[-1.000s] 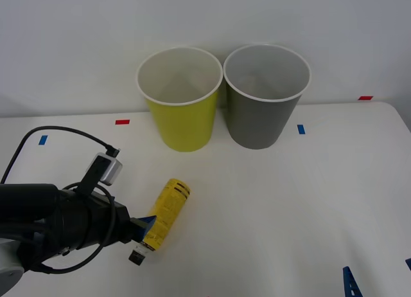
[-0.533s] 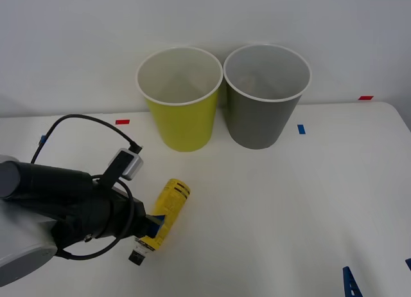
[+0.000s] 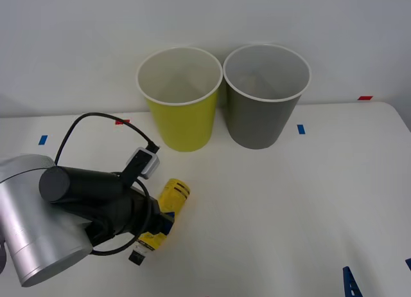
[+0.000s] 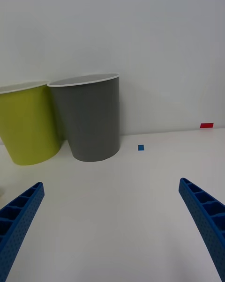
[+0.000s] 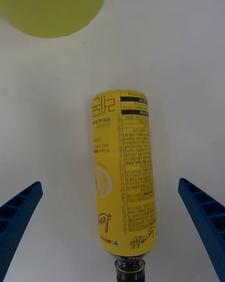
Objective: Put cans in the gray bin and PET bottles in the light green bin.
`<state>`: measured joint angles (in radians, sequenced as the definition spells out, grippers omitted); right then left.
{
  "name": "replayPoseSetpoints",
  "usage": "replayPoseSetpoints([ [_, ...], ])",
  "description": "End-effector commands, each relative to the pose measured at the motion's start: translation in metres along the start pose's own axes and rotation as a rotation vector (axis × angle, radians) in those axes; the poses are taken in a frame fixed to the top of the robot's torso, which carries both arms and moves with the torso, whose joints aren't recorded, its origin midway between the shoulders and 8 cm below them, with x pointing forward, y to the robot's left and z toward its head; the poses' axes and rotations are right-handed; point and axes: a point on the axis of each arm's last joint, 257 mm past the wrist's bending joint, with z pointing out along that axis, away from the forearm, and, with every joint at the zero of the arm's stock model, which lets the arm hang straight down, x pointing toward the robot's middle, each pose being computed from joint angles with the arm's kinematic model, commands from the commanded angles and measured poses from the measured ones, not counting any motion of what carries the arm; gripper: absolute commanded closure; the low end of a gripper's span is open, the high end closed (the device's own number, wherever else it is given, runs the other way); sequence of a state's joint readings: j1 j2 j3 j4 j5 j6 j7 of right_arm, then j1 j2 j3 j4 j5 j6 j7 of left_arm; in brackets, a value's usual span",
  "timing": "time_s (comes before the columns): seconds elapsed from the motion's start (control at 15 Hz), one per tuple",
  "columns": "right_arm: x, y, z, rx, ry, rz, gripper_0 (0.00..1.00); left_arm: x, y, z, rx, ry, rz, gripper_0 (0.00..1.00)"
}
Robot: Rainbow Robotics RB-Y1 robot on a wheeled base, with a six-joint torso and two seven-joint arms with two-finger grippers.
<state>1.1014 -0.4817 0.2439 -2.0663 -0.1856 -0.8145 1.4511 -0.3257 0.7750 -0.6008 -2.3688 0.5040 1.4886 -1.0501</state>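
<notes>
A PET bottle (image 3: 172, 195) wrapped in yellow with black print lies on its side on the white table, its black cap (image 3: 137, 255) pointing toward me. My left gripper (image 3: 158, 224) hangs over its lower half. In the left wrist view this gripper (image 5: 110, 183) is open, with one blue finger on each side of the bottle (image 5: 123, 169) and a gap on both sides. The light green bin (image 3: 180, 107) and the gray bin (image 3: 264, 104) stand upright side by side at the back. My right gripper (image 4: 111, 183) is open and holds nothing, low at the front right (image 3: 377, 274).
Small tape marks dot the table: red (image 3: 122, 122), blue (image 3: 42, 140), blue (image 3: 300, 128) and red (image 3: 365, 98). A white wall rises right behind the bins. A black cable (image 3: 96, 117) loops above my left wrist.
My left arm has swung right and forward, so the open gripper now covers more of the bottle. The bottle, the bins and the right gripper have not moved.
</notes>
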Motion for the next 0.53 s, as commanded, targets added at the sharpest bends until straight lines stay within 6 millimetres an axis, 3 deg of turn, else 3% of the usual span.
replayPoseSetpoints([
  [0.07,0.000,0.000,0.000,0.000,0.000,0.000,0.00,-0.008,-0.010,0.005,0.008,0.028,-0.017,0.00],
  [0.53,0.000,0.000,0.000,0.000,0.000,0.000,0.00,-0.022,-0.018,0.023,0.000,0.069,-0.049,0.00],
])
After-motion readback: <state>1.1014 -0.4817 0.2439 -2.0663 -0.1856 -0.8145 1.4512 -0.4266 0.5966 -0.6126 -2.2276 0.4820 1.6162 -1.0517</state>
